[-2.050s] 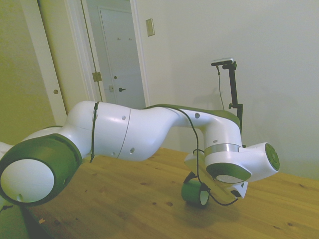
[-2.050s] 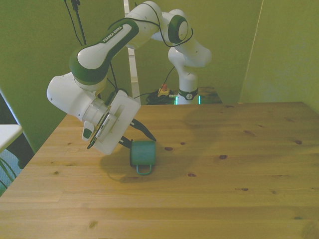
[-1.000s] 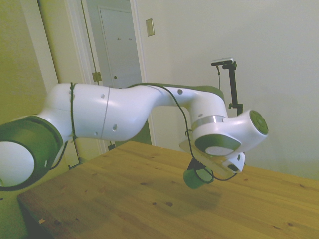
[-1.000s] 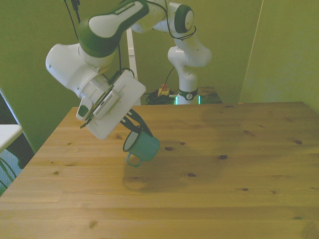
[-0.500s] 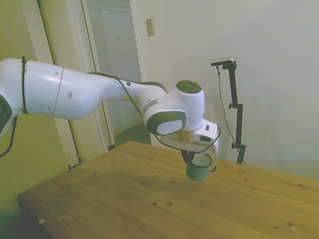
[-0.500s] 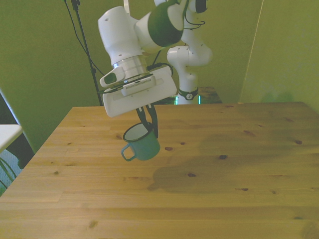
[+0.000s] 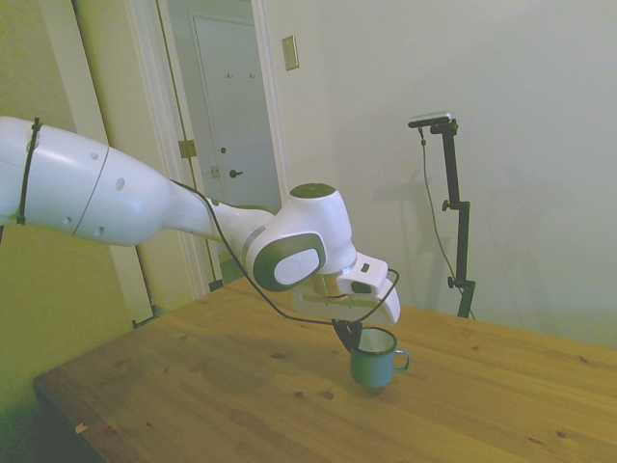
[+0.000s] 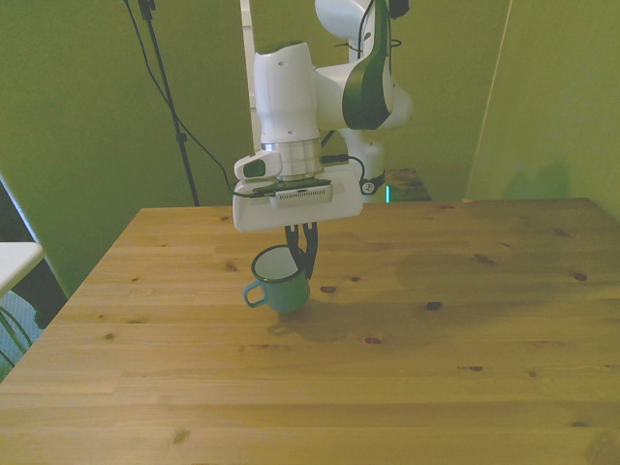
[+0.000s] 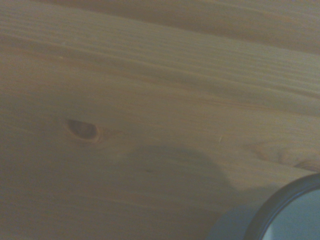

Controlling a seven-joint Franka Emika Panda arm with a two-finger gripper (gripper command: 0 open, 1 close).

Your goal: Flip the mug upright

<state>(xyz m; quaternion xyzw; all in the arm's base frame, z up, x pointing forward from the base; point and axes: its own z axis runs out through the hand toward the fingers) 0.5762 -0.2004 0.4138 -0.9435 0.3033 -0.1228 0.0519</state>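
Just above the bench (image 8: 436,387), the mug (image 8: 282,283) is held upright, the gripper (image 8: 306,254) pinching its rim; its handle points toward the front view's left. All three views show a dark knot (image 9: 82,129) close by

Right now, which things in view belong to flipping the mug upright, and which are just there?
Part of the job:
- mug, opening up, on or just above the table
- gripper, fingers closed on the mug's rim

Just there:
- wooden table, which bears nothing else
- door and wall plate behind, in the side view
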